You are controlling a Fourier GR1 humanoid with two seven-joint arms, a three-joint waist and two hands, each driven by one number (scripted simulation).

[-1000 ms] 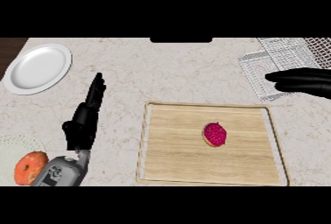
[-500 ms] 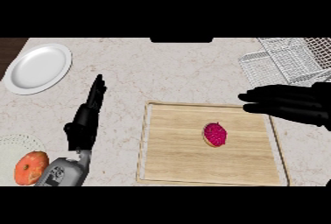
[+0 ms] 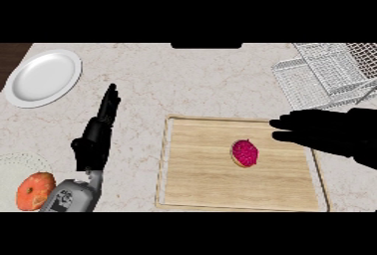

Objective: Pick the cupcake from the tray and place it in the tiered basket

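Head cam, steep down onto counter (image 3: 191, 84)

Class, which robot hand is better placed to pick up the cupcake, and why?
The right robot hand: it hovers open over the tray, just beside the cupcake. The left robot hand rests off the tray.

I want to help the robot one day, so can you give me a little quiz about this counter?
1. True or false: the cupcake lies on the tray.
2. What stands at the far right of the counter? A) kettle B) basket C) toaster
3. Fill in: the right hand is ___ and holds nothing.
Key: 1 true; 2 B; 3 open.
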